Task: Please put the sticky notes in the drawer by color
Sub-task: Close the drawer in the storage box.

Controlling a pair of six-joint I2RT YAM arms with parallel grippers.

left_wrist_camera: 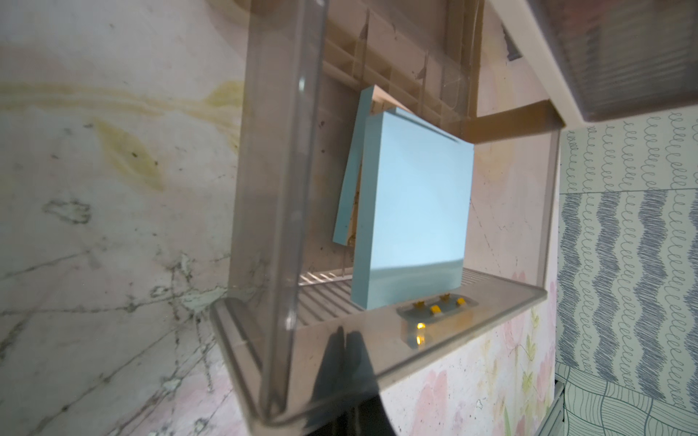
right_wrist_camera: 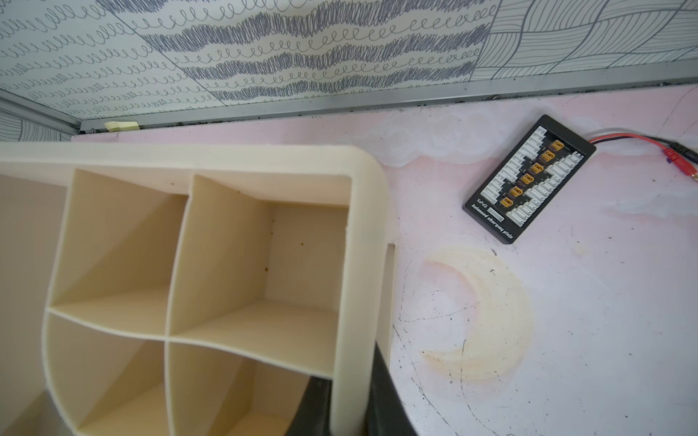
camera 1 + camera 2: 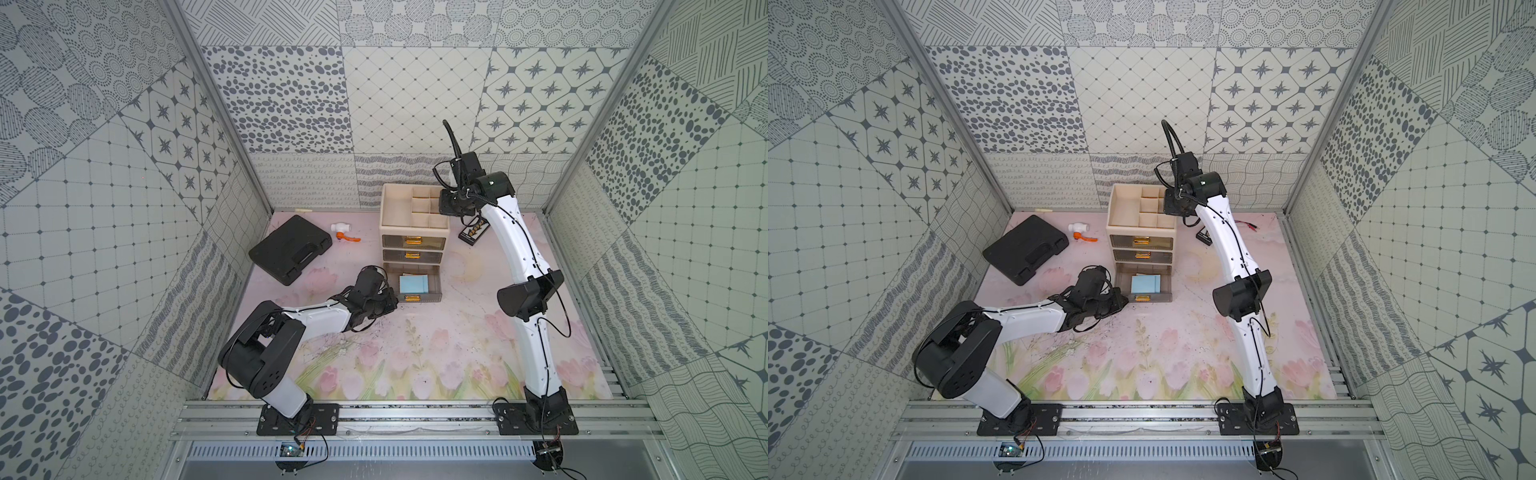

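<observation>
Pink tulip-print mat [image 3: 415, 353] covers the table, matte and pretty scuffed. At the near left, the left gripper [image 3: 392, 305] sits at the front left corner of the pulled-out bottom drawer [image 3: 437, 282]. The left wrist view shows its dark fingers [image 1: 334, 362] nearly shut, clamped on the drawer's thin front wall. That drawer is smoky see-through plastic with a ribbed floor and a gold handle. The blue sticky notes [image 3: 413, 284] lie flat inside it: two square pads, one partly over the other.

Above it, the cream plastic cabinet [image 3: 415, 230] has two more smoky drawers pushed in, plus an open top tray split into boxy compartments. The right gripper [image 3: 448, 207] reaches in from the right. Its black fingers [image 2: 387, 407] sit either side of the tray's right wall, one inside a compartment and one outside, clamped on it.

At the far left a black hard case [image 3: 286, 249] with rounded corners lies flat, with a small white valve [image 3: 343, 232] with an orange lever just right of it. Right of the cabinet is a black rectangular charging board [image 2: 528, 179], rows of yellow and white connectors, red and black leads trailing off.
</observation>
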